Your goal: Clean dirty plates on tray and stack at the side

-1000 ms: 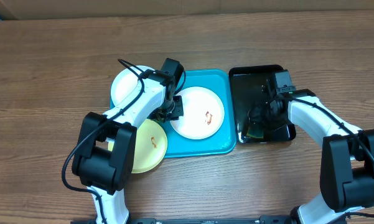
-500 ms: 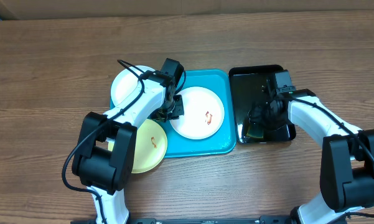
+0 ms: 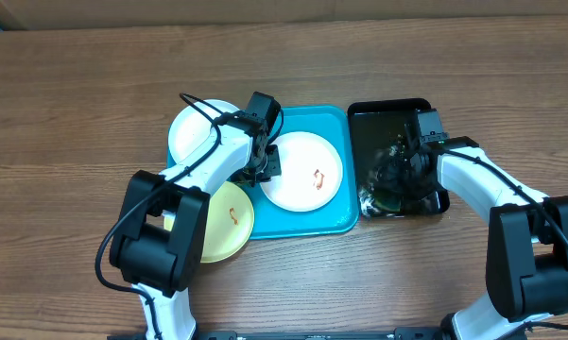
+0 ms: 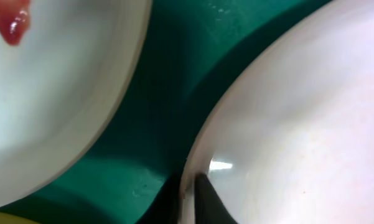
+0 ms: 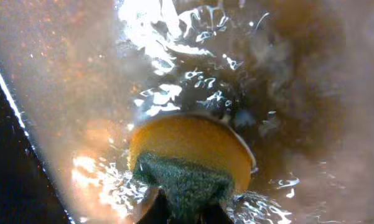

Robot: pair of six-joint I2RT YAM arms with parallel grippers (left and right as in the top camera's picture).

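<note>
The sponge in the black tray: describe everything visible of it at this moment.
The sponge is rounded, with a yellow foam body and a dark green scouring layer. It sits in the black tray, wet, with glistening liquid around it. The right gripper is shut on it, its fingers pinching the green layer from both sides. Its underside is hidden.

The table (image 3: pixel 76 94) is seen to be wood, plainly grained and matt. The blue tray (image 3: pixel 312 225) is made of smooth plastic with a soft sheen. The white plate (image 3: pixel 298 179) on it is smooth and glossy, and a bright glint is caught near its rim. The black tray (image 3: pixel 373 123) is glossy and wet. The sponge (image 5: pixel 187 149) is shown as porous yellow foam backed by a rough, dark green scouring pad (image 5: pixel 183 183).
</note>
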